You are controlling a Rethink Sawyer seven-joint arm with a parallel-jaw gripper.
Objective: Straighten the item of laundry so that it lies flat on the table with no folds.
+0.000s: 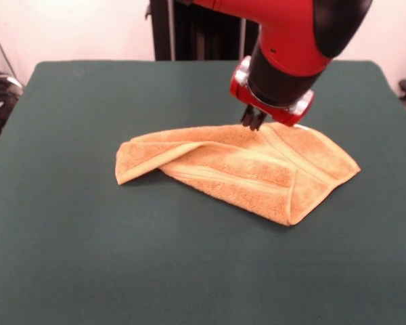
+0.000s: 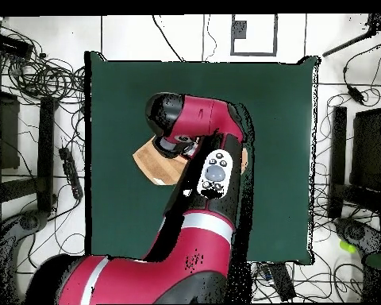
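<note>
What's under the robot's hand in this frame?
The hand is at the far edge of the folded orange towel, which lies on the green table. Overhead, the arm hides most of the towel.

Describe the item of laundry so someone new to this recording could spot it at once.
Start from the dark green table; right of its middle lies the towel, under the gripper. It is the only thing on the cloth: orange-tan terry, folded over itself, with flat stripe bands.
</note>
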